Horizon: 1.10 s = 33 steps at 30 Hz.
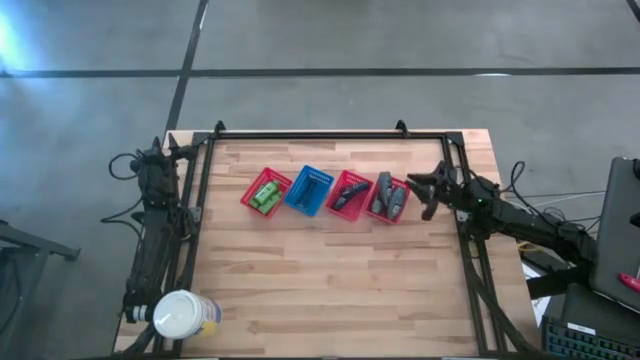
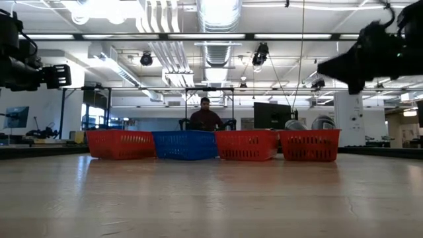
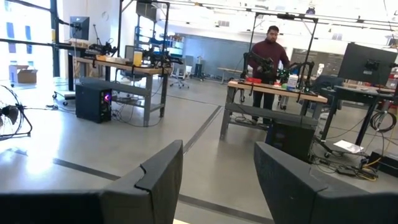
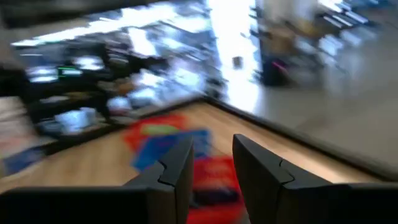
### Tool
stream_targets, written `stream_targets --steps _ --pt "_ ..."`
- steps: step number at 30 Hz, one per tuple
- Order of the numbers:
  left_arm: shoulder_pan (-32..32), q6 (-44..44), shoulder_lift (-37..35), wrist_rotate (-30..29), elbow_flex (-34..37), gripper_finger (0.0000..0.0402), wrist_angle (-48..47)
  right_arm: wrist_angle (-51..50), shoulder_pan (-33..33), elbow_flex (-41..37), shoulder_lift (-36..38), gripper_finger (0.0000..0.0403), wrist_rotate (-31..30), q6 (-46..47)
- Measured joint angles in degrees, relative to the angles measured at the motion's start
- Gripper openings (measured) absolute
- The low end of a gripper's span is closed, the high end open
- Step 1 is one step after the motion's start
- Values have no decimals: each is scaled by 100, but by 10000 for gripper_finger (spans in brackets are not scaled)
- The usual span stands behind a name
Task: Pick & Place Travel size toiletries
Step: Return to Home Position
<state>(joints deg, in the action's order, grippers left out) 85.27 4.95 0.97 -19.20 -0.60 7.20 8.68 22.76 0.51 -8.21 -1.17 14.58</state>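
Four mesh baskets stand in a row on the table. The red basket (image 1: 266,193) holds bright-green little bottles (image 1: 265,195). Dark items lie in the blue basket (image 1: 308,190), a dark piece in the middle red basket (image 1: 348,194), and dark grey oblong containers (image 1: 388,196) in the right red basket (image 1: 390,199). My right gripper (image 1: 430,191) hovers open just right of that basket, above the table, and touches nothing; the right wrist view shows it (image 4: 212,163) with the baskets ahead. My left gripper (image 3: 217,171) is open and waits at the table's far left corner (image 1: 178,152).
A large white round jar (image 1: 186,315) with a yellowish label stands at the table's near left corner. The low view shows the baskets side by side (image 2: 185,145) with bare wood in front. A black frame (image 1: 330,133) runs along the table's edges. A person stands far behind the table (image 2: 205,116).
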Motion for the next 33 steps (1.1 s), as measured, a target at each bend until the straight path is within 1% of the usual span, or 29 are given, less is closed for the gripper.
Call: stream_targets --steps 3,5,6,7,9,11,13,15,18,21,25,28,31,33 --pt "0 0 0 0 -2 202 2 601 5 0 168 114 970 -560" --pt "0 0 0 0 -2 202 2 1131 95 0 449 117 1614 -1082" --pt "0 0 2 0 -2 202 2 1413 189 0 616 118 1861 -1357" --pt "-1 0 1 0 -2 202 4 1744 312 2 807 119 1941 -1579" --pt "-2 0 2 -2 -2 202 4 2633 677 15 818 120 1878 -1775" --pt "-2 0 0 2 -2 202 4 3421 1156 0 804 118 1626 -2010" --pt "-2 0 7 -9 -2 202 1 3871 1781 6 815 113 1423 -2241" --pt "-2 0 11 -28 -2 202 -11 4021 2444 5 815 106 1087 -2264" --pt "-2 0 11 -26 -2 202 -11 3910 3356 3 815 94 834 -2180" --pt "-2 0 15 -26 -2 202 -13 3528 4074 1 815 82 650 -2198" --pt "-2 0 15 -24 -2 202 -15 2389 4964 0 815 66 472 -2120" --pt "-2 0 15 -24 -2 202 -17 1643 5629 0 815 55 446 -1580" --pt "-4 0 15 -21 -2 202 -20 987 6139 0 817 48 573 -1085" --pt "-4 0 17 -20 -2 202 -21 608 6210 0 820 44 637 -1203"
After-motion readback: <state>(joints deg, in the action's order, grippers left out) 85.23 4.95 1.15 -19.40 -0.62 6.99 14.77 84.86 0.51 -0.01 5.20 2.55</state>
